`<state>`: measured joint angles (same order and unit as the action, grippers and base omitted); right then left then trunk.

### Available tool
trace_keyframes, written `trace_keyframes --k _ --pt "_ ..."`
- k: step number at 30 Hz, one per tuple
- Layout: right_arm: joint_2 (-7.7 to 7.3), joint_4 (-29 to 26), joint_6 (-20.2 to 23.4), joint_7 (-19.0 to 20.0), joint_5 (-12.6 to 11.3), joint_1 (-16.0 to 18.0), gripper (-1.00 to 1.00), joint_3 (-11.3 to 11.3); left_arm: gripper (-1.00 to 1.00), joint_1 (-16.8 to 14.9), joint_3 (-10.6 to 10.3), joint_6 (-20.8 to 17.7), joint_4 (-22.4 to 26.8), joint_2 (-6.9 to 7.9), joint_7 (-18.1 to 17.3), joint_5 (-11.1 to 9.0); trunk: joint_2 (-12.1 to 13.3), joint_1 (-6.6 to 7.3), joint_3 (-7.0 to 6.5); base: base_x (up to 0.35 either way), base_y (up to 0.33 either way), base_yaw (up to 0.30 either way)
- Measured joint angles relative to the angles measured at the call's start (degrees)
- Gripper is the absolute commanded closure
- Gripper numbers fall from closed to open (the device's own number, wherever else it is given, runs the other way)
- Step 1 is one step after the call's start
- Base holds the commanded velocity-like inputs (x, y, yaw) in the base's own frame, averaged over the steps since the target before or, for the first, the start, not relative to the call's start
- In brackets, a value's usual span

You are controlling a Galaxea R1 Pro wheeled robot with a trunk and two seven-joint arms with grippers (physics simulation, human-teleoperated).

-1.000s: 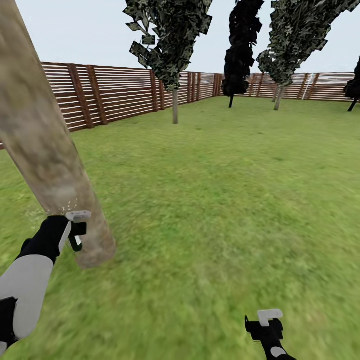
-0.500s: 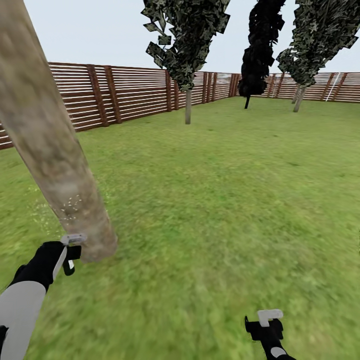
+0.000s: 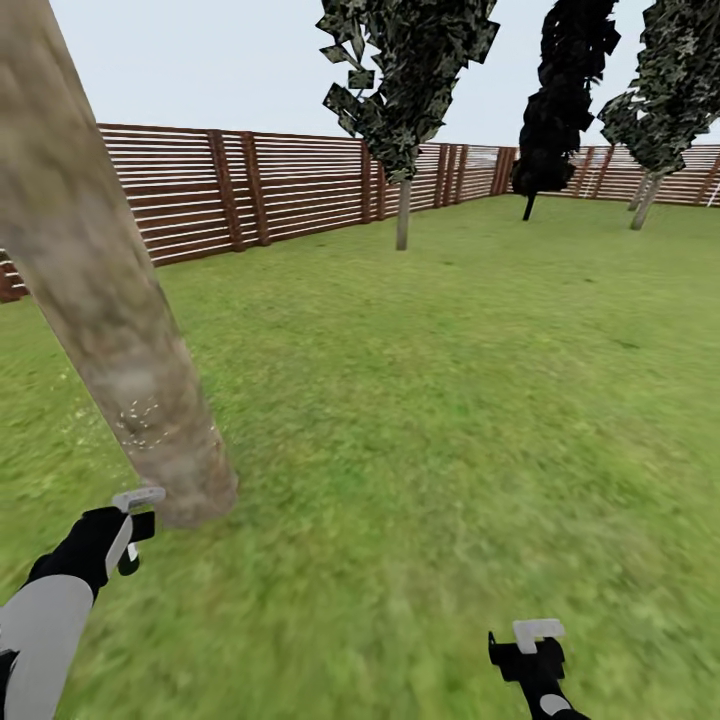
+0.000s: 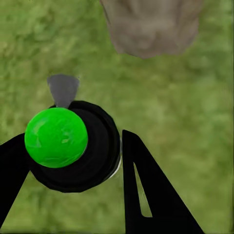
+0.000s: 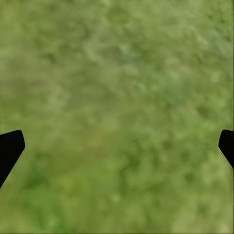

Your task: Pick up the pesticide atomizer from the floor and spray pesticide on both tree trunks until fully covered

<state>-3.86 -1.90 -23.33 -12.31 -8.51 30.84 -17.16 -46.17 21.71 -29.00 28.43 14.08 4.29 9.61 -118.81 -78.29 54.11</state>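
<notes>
A thick mottled grey-brown tree trunk (image 3: 110,300) leans up the left of the head view, with pale spray specks (image 3: 140,420) low on its bark. My left gripper (image 3: 133,522) hangs just short of the trunk's base, shut on the pesticide atomizer (image 4: 56,137), a black bottle with a bright green round cap and a grey nozzle (image 4: 63,88). In the left wrist view the trunk's base (image 4: 151,27) lies beyond the nozzle. My right gripper (image 3: 530,648) is low over the grass floor (image 3: 430,400), open with nothing between its fingers (image 5: 9,148).
A brown slatted fence (image 3: 260,185) rings the lawn. A thin-trunked leafy tree (image 3: 403,215) stands mid-distance, a black columnar cypress (image 3: 555,110) and another leafy tree (image 3: 650,190) farther right. Open grass spreads ahead and to the right.
The camera has turned left, so fence and far trees slid right. My left gripper with the atomizer has dropped lower and drawn back from the trunk. The right gripper holds still.
</notes>
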Motion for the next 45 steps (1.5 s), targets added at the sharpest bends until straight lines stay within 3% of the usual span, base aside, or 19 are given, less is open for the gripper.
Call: trace_keyframes --k 9,21,23,27,38,45 --pt "-0.01 -0.04 0.01 -0.01 -0.05 -0.01 -1.0 0.0 1.0 -0.02 0.02 -0.04 -0.22 -0.06 -0.42 0.0 0.0 0.0 0.0 0.295 -0.123 0.031" --pt "0.0 -0.01 -0.01 -0.01 -0.02 0.0 -1.0 0.0 1.0 0.0 -0.12 -0.48 -0.21 -0.4 -0.57 -0.11 0.0 -0.03 0.0 0.104 -0.248 0.267" --pt "0.0 -0.01 -0.01 -0.01 -0.03 0.0 -1.0 0.0 1.0 0.01 -0.26 -3.99 -0.19 -1.38 -0.65 0.06 0.0 -0.03 0.0 0.0 -0.274 0.275" --pt "0.0 -0.01 -0.01 -0.01 -0.01 0.0 -1.0 0.0 1.0 0.0 -0.31 -5.38 -0.16 -1.67 -0.67 0.37 0.0 -0.03 0.0 0.0 -0.274 0.254" --pt "0.01 -0.03 -0.01 -0.02 -0.04 -0.01 -1.0 -0.01 1.0 -0.02 -0.31 -5.08 -0.15 -1.94 -0.66 0.54 0.0 -0.01 0.0 0.078 -0.269 0.015" --pt "0.09 0.01 -0.01 -0.01 -0.01 0.0 -1.0 0.0 1.0 0.0 -0.31 -4.61 -0.12 -1.92 -0.67 0.49 0.0 -0.01 0.0 0.186 -0.238 0.229"
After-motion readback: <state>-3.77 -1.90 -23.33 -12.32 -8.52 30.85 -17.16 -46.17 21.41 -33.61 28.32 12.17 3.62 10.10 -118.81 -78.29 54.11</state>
